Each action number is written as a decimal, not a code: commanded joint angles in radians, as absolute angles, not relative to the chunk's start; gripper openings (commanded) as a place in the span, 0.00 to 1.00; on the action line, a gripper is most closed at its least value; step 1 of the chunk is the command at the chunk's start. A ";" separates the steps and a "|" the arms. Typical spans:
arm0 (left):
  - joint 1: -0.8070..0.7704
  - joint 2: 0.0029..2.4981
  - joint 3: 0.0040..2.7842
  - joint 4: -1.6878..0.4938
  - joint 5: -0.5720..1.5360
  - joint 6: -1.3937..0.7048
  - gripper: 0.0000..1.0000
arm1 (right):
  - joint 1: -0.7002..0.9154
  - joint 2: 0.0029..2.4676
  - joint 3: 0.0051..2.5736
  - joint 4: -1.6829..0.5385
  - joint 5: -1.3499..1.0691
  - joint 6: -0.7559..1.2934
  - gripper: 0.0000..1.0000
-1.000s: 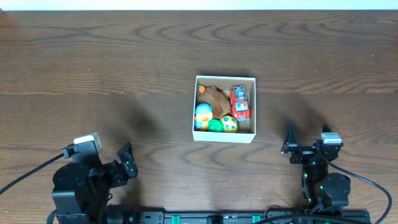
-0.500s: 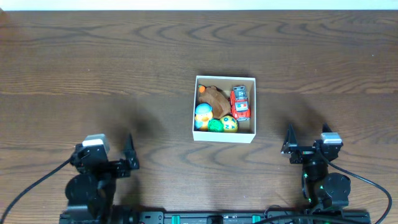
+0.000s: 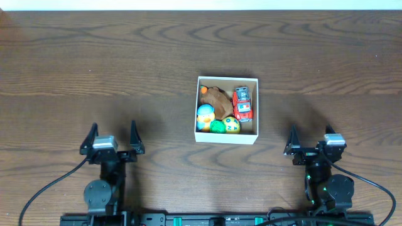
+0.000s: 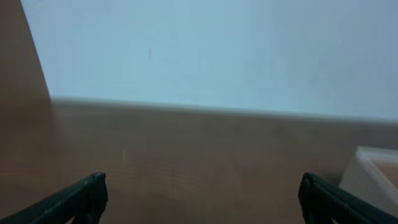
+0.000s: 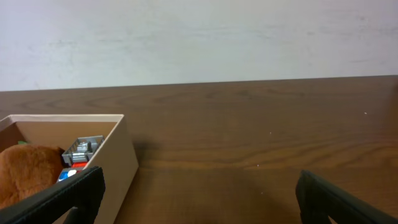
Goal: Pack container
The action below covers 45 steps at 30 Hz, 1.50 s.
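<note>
The container [image 3: 227, 139], a small white-walled square box, sits in the middle of the wooden table. It holds a brown plush toy [image 3: 218, 98], a red toy car [image 3: 242, 103], a blue-orange ball [image 3: 205, 114], a green ball [image 3: 217, 126] and a yellow-green ball [image 3: 232, 124]. My left gripper [image 3: 113, 137] is open and empty near the front edge, left of the box. My right gripper [image 3: 310, 139] is open and empty near the front edge, right of the box. The right wrist view shows the box wall [image 5: 118, 165], the plush [image 5: 28, 174] and the car [image 5: 79, 152]. The left wrist view shows a blurred box corner [image 4: 373, 171].
A pale wall [image 5: 199, 37] stands behind the table's far edge. Bare wooden table [image 3: 94, 69] lies around the box on all sides.
My left arm has swung round and moved forward, its open fingers now pointing straight away from the front edge. The right arm and the box have not moved.
</note>
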State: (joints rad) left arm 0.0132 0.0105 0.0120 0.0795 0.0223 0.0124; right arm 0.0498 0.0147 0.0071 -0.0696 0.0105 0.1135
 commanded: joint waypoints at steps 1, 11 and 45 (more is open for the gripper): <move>0.015 0.002 0.004 0.026 0.014 0.005 0.98 | 0.042 0.007 0.006 -0.074 0.003 0.107 0.99; 0.014 0.002 0.004 -0.071 0.014 -0.089 0.98 | 0.042 0.007 0.006 -0.074 0.003 0.107 0.99; 0.015 0.004 0.004 -0.071 0.014 -0.091 0.98 | 0.042 0.007 0.006 -0.074 0.003 0.107 0.99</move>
